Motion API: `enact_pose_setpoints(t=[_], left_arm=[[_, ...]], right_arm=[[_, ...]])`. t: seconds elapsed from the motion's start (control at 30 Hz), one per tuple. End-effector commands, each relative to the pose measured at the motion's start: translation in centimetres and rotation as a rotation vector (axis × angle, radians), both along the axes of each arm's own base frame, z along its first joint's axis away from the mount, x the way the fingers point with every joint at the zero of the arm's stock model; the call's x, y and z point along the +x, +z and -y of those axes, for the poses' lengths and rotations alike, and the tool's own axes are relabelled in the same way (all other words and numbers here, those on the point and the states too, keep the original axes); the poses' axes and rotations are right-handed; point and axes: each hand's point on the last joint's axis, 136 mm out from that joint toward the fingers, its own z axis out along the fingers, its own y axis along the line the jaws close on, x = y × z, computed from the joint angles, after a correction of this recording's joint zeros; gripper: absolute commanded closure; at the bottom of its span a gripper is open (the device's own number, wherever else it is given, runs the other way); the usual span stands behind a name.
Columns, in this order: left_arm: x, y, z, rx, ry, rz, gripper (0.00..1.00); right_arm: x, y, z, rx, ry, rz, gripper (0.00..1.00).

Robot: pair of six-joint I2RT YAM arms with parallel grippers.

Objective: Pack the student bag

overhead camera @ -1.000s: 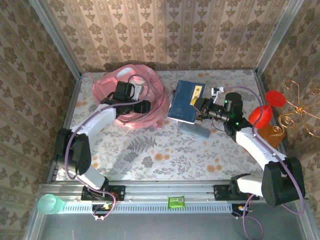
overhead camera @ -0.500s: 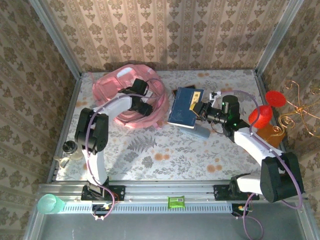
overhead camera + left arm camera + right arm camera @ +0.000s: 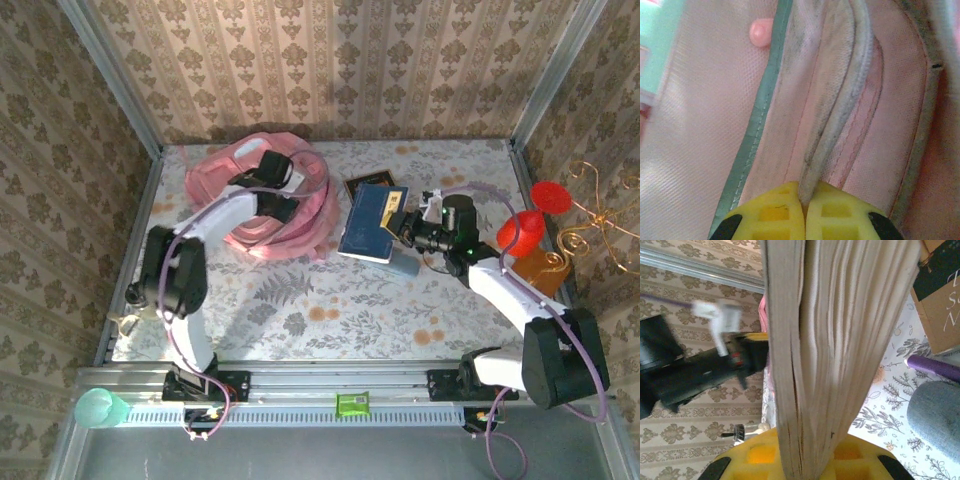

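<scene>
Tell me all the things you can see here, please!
student bag: one, pink, lying at the far left of the table
blue book: one, blue, middle of the table, tilted up in a grip
dark book: one, brown-black, flat just behind the blue one
grey pouch: one, grey, on the near side of the blue book
red round things: two, red, past the table's right edge
cup: one, mint green, off the table by the near left corner
left gripper: one, yellow fingers, shut on the bag's rim
right gripper: one, yellow fingers, shut on the blue book
</scene>
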Motion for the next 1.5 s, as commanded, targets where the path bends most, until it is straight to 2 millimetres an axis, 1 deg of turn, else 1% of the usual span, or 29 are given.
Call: enact_pose_setpoints(t=[0.0,0.1,0.17,0.23,0.27,0.33,0.4,0.47,0.5,0.57,0.6,0.63,0.8,0.87,0.9,0.93,1.0,1.03,1.1,1.17,1.2,1.27,1.33,1.4,1.43,1.47], left_arm=[[-0.5,9.2,-0.4,-0.263,0.047,0.17,1.0],[-1.0,12.4,-1.2,-0.384,0.059,0.214,1.0],[-1.1,13.7,-1.6,-0.438,0.059,0.228,1.0],[-1.3,14.5,-1.7,-0.462,0.05,0.233,1.0],[-1.3,14.6,-1.8,-0.466,0.047,0.235,1.0],[-1.2,14.8,-2.2,-0.471,0.051,0.238,1.0],[-1.0,14.9,-2.5,-0.482,0.056,0.239,1.0],[-0.9,15.2,-2.7,-0.505,0.047,0.235,1.0],[-0.9,15.3,-2.7,-0.518,0.044,0.234,1.0],[-0.9,15.6,-2.6,-0.544,0.037,0.227,1.0],[-1.0,15.8,-2.5,-0.557,0.031,0.226,1.0],[-1.0,16.0,-2.5,-0.569,0.027,0.223,1.0],[-1.0,16.8,-2.5,-0.599,0.034,0.222,1.0],[-1.1,17.0,-2.5,-0.611,0.035,0.22,1.0],[-1.0,17.2,-2.5,-0.616,0.036,0.221,1.0],[-1.0,17.2,-2.5,-0.619,0.039,0.221,1.0],[-0.8,17.4,-2.8,-0.625,0.053,0.223,1.0],[-0.7,17.4,-2.9,-0.627,0.062,0.224,1.0],[-0.3,17.2,-3.4,-0.631,0.091,0.222,1.0],[0.0,16.8,-3.8,-0.631,0.117,0.225,1.0],[0.3,16.3,-4.1,-0.63,0.135,0.223,1.0],[0.7,15.6,-4.4,-0.623,0.16,0.218,1.0],[1.1,14.6,-5.0,-0.594,0.183,0.215,1.0],[1.4,12.9,-5.8,-0.532,0.221,0.197,1.0],[1.5,12.1,-6.2,-0.506,0.238,0.188,1.0],[1.4,11.3,-6.5,-0.484,0.25,0.177,1.0]], right_arm=[[-0.2,2.4,-2.3,0.011,0.05,0.061,1.0],[-0.2,2.7,-4.5,0.042,0.102,0.055,1.0],[-0.1,2.8,-5.9,0.054,0.127,0.053,1.0],[0.0,2.7,-7.5,0.064,0.15,0.039,1.0],[0.2,2.2,-8.5,0.062,0.161,0.02,1.0],[1.0,1.1,-9.9,0.054,0.151,-0.024,1.0],[2.0,0.8,-11.8,0.062,0.146,-0.035,1.0],[3.6,0.2,-13.6,0.054,0.121,-0.049,1.0],[4.4,0.3,-14.6,0.062,0.111,-0.047,1.0],[6.4,-0.1,-16.5,0.072,0.069,-0.048,1.0],[7.4,-0.3,-17.1,0.07,0.04,-0.05,1.0],[8.6,-0.8,-18.0,0.068,0.008,-0.053,1.0],[14.9,-3.3,-21.0,0.109,-0.192,-0.07,0.98],[17.0,-3.6,-22.3,0.092,-0.244,-0.048,0.93],[17.9,-4.0,-23.0,0.072,-0.264,-0.045,0.87],[18.5,-4.2,-23.7,0.066,-0.268,-0.035,0.83],[19.3,-5.4,-24.7,0.051,-0.249,-0.051,0.71],[19.1,-5.8,-24.8,0.035,-0.232,-0.056,0.66],[18.2,-5.8,-24.1,-0.023,-0.195,-0.036,0.55],[16.7,-5.4,-22.8,-0.066,-0.153,-0.008,0.46],[15.8,-4.5,-22.0,-0.071,-0.13,0.01,0.43],[13.6,-3.1,-20.1,-0.077,-0.098,0.038,0.43],[11.4,-1.1,-18.2,-0.078,-0.061,0.09,0.42],[9.0,-0.4,-15.4,-0.126,-0.032,0.117,0.42],[8.2,-0.3,-14.0,-0.163,-0.021,0.125,0.41],[7.4,-0.7,-12.1,-0.22,-0.021,0.119,0.41]])
